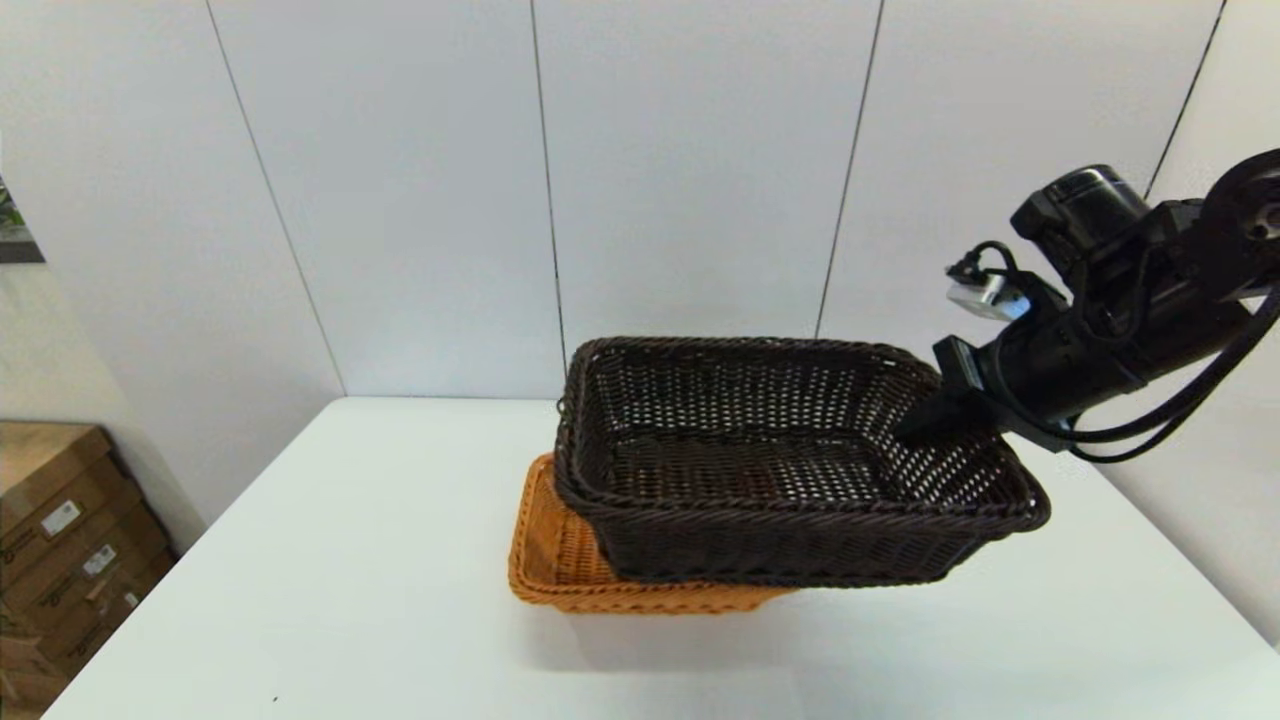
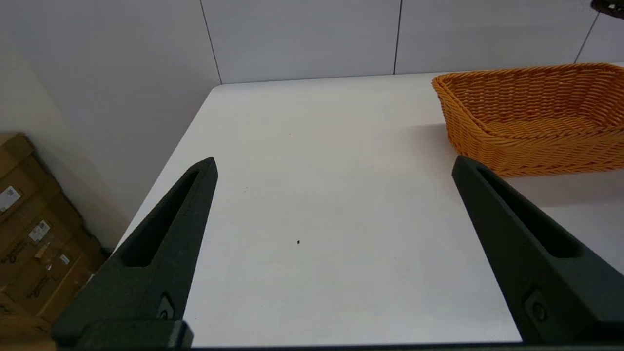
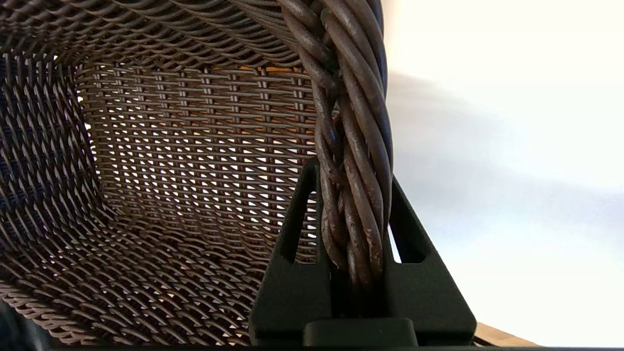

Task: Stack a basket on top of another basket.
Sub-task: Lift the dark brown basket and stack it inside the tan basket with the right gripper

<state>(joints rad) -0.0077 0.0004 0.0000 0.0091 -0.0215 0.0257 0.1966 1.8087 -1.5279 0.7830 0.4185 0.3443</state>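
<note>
The left gripper [image 2: 334, 170] hovers over the near left part of the white table [image 1: 330, 560], its fingers spread wide with nothing between them. Farther in, the orange-tan basket [image 1: 560, 560] sits on the table, mostly covered by the dark brown basket [image 1: 780, 470] held above it and offset toward the right. The right gripper [image 1: 925, 420] has its fingers clamped on that basket's braided rim at its right end. Cardboard boxes [image 1: 60, 540] left of the table carry labels too small to read.
</note>
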